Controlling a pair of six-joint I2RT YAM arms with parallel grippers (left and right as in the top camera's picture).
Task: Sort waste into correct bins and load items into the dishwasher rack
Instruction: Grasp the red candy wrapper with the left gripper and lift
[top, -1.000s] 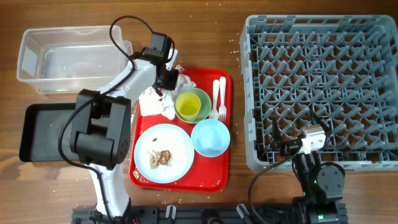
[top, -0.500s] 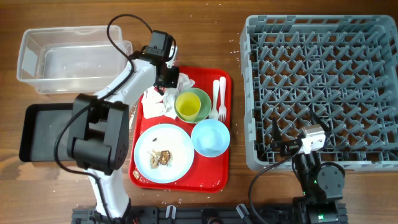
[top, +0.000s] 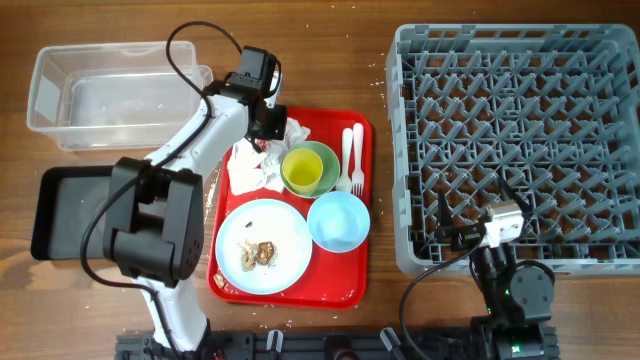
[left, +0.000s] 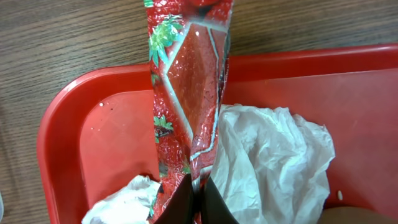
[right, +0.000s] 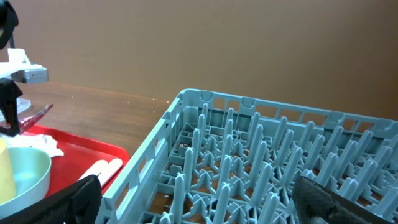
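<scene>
My left gripper (top: 268, 126) is shut on the red-and-white wrapper (left: 189, 93), held above the far left corner of the red tray (top: 340, 290). Crumpled white napkins (top: 255, 165) lie under it, also in the left wrist view (left: 273, 155). The white plate (top: 262, 245) carries brown food scraps (top: 263, 252). A yellow cup (top: 302, 170) sits in the pale green bowl (top: 322, 160), next to the light blue bowl (top: 338, 220) and white fork and spoon (top: 352, 160). My right gripper (right: 199, 205) is open and empty over the grey rack's (top: 520, 140) front left corner.
The clear tub (top: 120, 95) stands at the far left. The black tray (top: 70, 215) lies in front of it, left of the red tray. Whitish crumbs dot the wood near the tray.
My left gripper has closed and risen slightly with the wrapper in it. The right arm has not moved.
</scene>
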